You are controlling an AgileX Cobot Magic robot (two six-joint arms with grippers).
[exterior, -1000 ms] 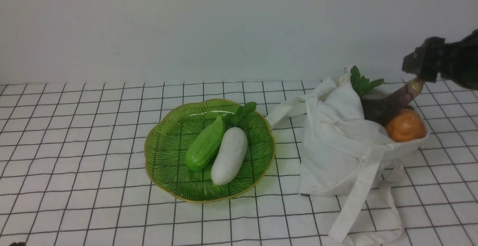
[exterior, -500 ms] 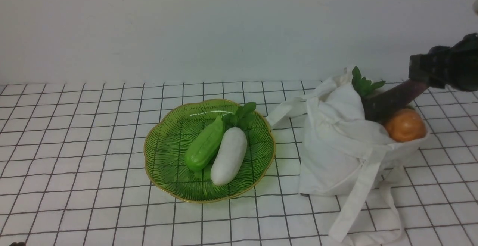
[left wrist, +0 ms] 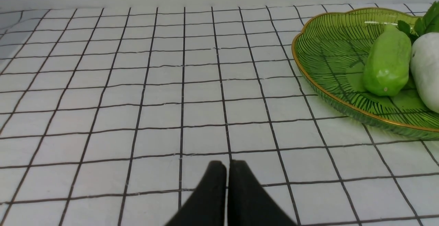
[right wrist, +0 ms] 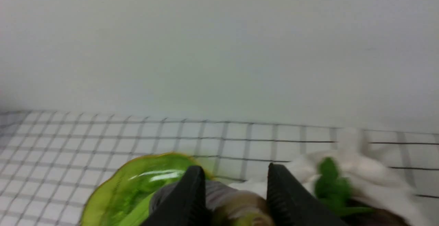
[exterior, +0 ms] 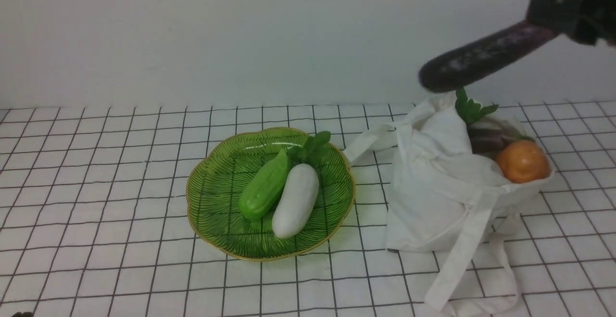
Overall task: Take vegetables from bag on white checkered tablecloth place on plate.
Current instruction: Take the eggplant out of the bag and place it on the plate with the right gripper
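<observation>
My right gripper [exterior: 553, 14] is shut on the stem end of a long dark purple eggplant [exterior: 481, 57], which hangs tilted in the air above the white bag [exterior: 433, 196]. In the right wrist view the fingers [right wrist: 192, 191] clamp the eggplant's pale stem [right wrist: 236, 202]. An orange round vegetable [exterior: 522, 161], leafy greens [exterior: 469, 107] and another dark purple piece [exterior: 491, 141] show in the bag's mouth. The green plate [exterior: 216, 196] holds a green vegetable [exterior: 263, 189], a white one [exterior: 296, 200] and a leaf sprig [exterior: 312, 147]. My left gripper [left wrist: 226, 166] is shut and holds nothing, low over the white checkered tablecloth [exterior: 96, 187].
The bag's strap handles [exterior: 457, 269] trail toward the front edge, and one strap [exterior: 370, 141] reaches toward the plate. A plain white wall [exterior: 240, 33] closes the back of the table. The plate's rim [left wrist: 298, 54] lies off to the side of my left gripper.
My right gripper shut on the eggplant's stem and lifted it up out of the bag. The eggplant now hangs clear above the bag. The left arm has stayed still.
</observation>
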